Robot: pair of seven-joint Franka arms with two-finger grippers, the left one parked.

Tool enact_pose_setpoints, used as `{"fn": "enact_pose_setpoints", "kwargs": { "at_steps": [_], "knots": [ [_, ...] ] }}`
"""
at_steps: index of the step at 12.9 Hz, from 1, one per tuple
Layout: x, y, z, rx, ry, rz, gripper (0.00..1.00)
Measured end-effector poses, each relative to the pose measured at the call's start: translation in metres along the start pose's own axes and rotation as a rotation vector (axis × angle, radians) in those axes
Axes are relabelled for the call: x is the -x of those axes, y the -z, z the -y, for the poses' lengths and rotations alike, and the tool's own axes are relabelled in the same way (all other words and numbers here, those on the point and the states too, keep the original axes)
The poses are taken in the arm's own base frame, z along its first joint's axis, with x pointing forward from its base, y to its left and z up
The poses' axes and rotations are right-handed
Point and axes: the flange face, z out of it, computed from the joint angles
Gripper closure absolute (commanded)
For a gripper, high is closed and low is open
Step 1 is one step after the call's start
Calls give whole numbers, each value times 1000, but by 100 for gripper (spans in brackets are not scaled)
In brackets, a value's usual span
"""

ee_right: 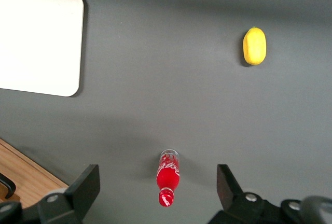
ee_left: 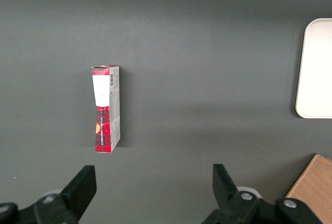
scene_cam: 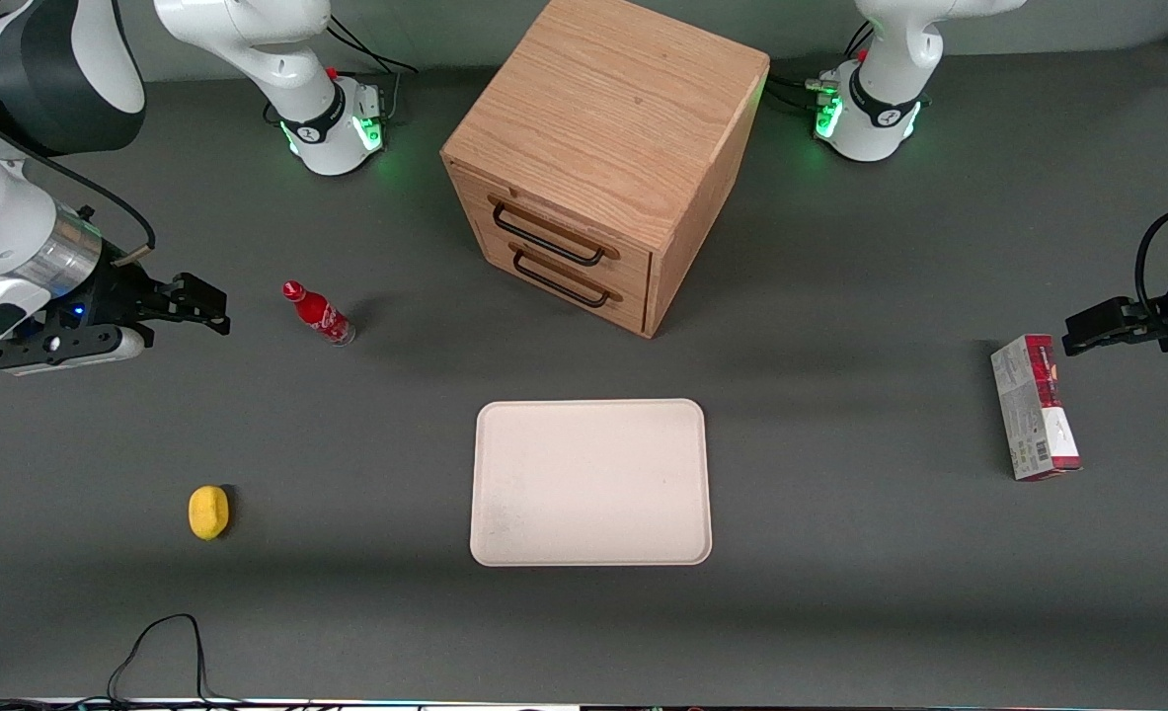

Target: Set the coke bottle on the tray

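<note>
The coke bottle [scene_cam: 319,314], slim and red with a red cap, stands on the dark table between the wooden cabinet and the working arm's end. In the right wrist view the coke bottle [ee_right: 168,177] shows cap-first, below and between the spread fingers. My gripper [scene_cam: 210,308] hangs open and empty above the table, beside the bottle toward the working arm's end and apart from it; the same gripper [ee_right: 158,181] holds nothing. The cream-white tray [scene_cam: 591,482] lies flat and bare, nearer the front camera than the cabinet, and its corner [ee_right: 46,68] also shows from the wrist.
A wooden two-drawer cabinet [scene_cam: 598,158] stands farther from the camera than the tray. A yellow lemon [scene_cam: 208,513] lies nearer the camera than the bottle. A red-and-white carton [scene_cam: 1035,407] lies toward the parked arm's end. A black cable [scene_cam: 159,652] loops at the front edge.
</note>
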Motion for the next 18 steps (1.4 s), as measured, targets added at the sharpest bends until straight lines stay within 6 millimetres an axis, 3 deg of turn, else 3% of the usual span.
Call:
{"fn": "enact_pose_setpoints", "kwargs": {
  "at_steps": [6,18],
  "knots": [
    [-3,10,-8,-30,-51,13,0],
    [12,1,-1,-34,-49,122,0]
  ]
}}
